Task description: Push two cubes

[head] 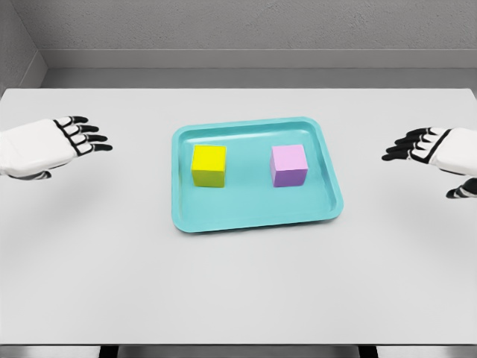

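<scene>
A yellow cube (209, 165) sits on the left half of a teal tray (256, 214) at the table's middle. A purple cube (288, 165) rests on the tray's right half, apart from the yellow one. My left hand (83, 137) hovers over the table well left of the tray, fingers spread toward it and holding nothing. My right hand (412, 145) hangs to the right of the tray, fingers likewise spread and empty, thumb (460, 191) dropped below the palm. Neither hand touches the tray or a cube.
The tray lies on a white table (238, 291) whose front edge runs along the bottom of the view. A grey wall stands behind the table's far edge.
</scene>
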